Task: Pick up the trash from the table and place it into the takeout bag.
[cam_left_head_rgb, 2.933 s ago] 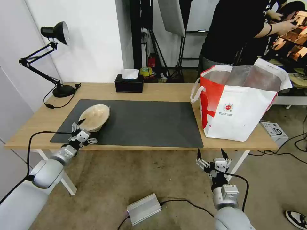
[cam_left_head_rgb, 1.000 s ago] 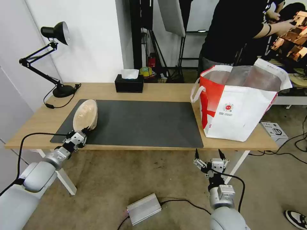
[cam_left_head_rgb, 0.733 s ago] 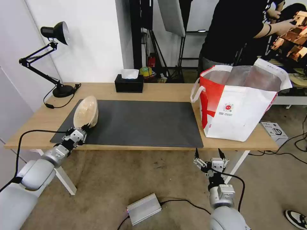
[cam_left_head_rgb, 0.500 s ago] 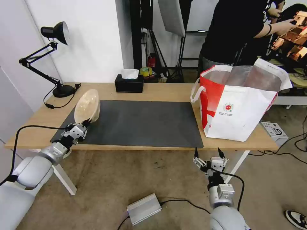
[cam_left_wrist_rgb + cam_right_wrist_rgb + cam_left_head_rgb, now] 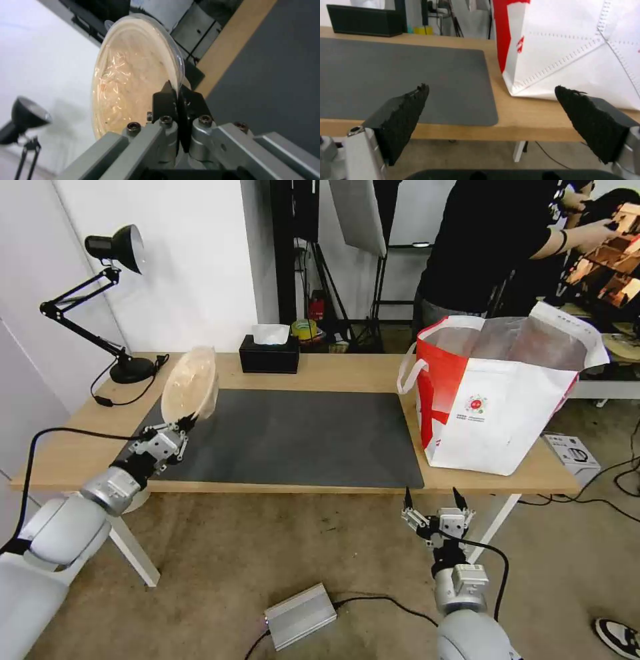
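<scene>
1. Tabletop (image 5: 333, 370): takeout bag (image 5: 507, 407) stands at its right end.
2. Beige bowl (image 5: 190, 383): tipped on edge, lifted above dark mat (image 5: 300, 437).
3. Left hand (image 5: 181, 425): clenched on bowl's rim.
4. Right hand (image 5: 431, 499): released, fingers spread, below tabletop's front edge.

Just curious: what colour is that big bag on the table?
The bag is white with red panels and a silver lining, clearest in the head view.

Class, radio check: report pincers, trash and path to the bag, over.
Left pincer shut on beige bowl, tilted on edge above the mat. Right pincer open, below table edge. Takeout bag open, far right.
</scene>
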